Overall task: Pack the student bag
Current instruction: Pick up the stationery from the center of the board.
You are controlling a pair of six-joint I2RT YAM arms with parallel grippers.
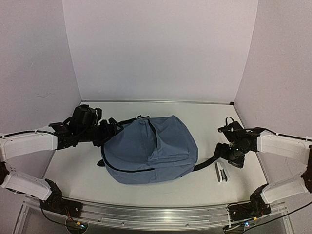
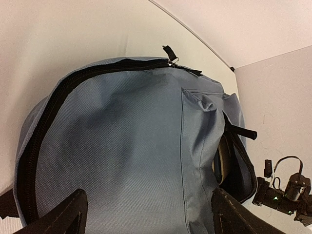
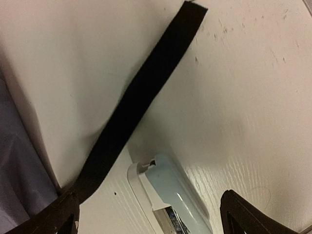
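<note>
table [image 1: 146,190]: white, smooth, matte; lies under the bag, bare all round it.
student bag [image 1: 151,148]: soft slate-blue woven fabric, rounded dome shape, slumped flat at mid-table betw. the 2 arms; biggest item.
main zip [image 2: 44,126]: dark toothed line curving along the bag's edge; looks shut.
front pocket [image 2: 204,141]: flat stitched panel on the bag's face; its mouth gapes on the side twd the right arm, sth pale tan inside, can't tell what.
left claw [image 2: 148,217]: black fingers, spread wide; at the bag's left edge, fabric showing betw. the fingers; nothing pinched; contact w/ fabric can't be told.
right claw [image 3: 148,219]: black fingers, spread wide, grips nothing; hangs off the bag's right side, over strap + stapler.
strap [image 3: 141,97]: flat black webbing, long narrow band w/ a square-cut end; runs out from the bag's right side, lying on the table.
stapler [image 3: 170,195]: hard glossy plastic, white body w/ pale-blue top, rounded end, metal strip showing; right of the bag, just beside the strap.
zip pull [image 2: 170,54]: small metal ring + black tab, at the end of the main zip on the bag's edge.
</note>
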